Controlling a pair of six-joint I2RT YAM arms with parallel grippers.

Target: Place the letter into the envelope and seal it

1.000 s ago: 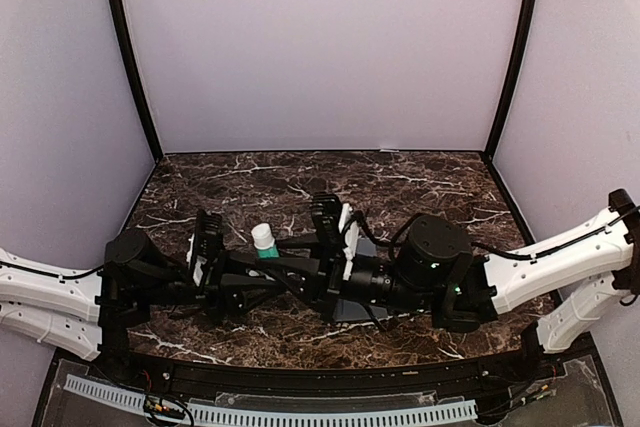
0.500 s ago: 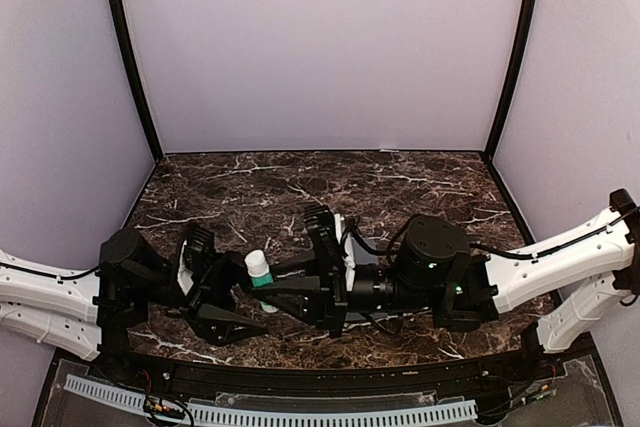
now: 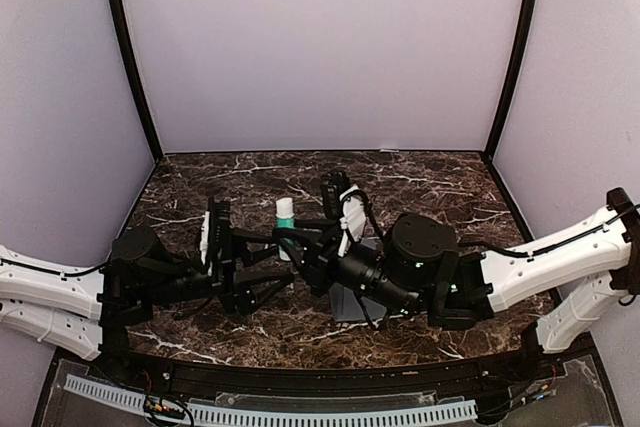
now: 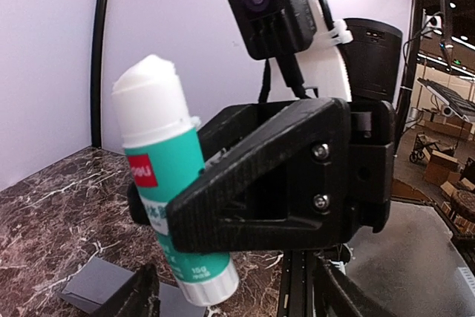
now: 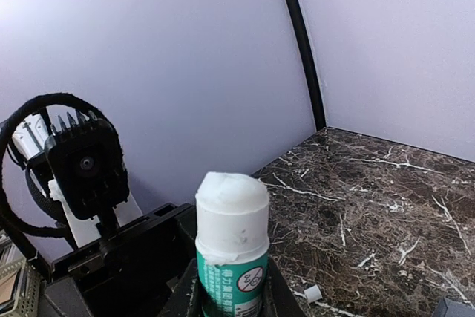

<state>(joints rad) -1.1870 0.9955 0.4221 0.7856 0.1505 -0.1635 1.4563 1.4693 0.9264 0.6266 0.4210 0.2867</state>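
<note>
Two black two-finger grippers meet over the brown marble-patterned table (image 3: 420,177) in the top view. The right gripper (image 3: 295,239) is clamped on a white-and-green cylindrical glue stick (image 3: 285,212), held roughly upright and clear of the surface, while the left gripper (image 3: 272,267) faces it with fingers spread, gripping nothing. A flat dark blue-grey paper envelope (image 3: 350,307) lies on the table under the right arm, mostly hidden by it. The tan letter shows nowhere, so whether it is already inside cannot be told. Left wrist view: the glue stick (image 4: 167,183) sits in the right gripper's black fingers (image 4: 252,183), its white tip exposed, and a corner of the envelope (image 4: 93,287) lies below on the table. The left gripper's own fingers (image 4: 141,295) stand wide apart at the lower edge, empty. Right wrist view: the glue stick (image 5: 231,243) rises between the closed fingers, white tip uppermost, with the left wrist camera (image 5: 85,165) behind it. Judged stage: sealing is in preparation. Glue has yet to be spread on the flap, and the flap has yet to be pressed down.
</note>
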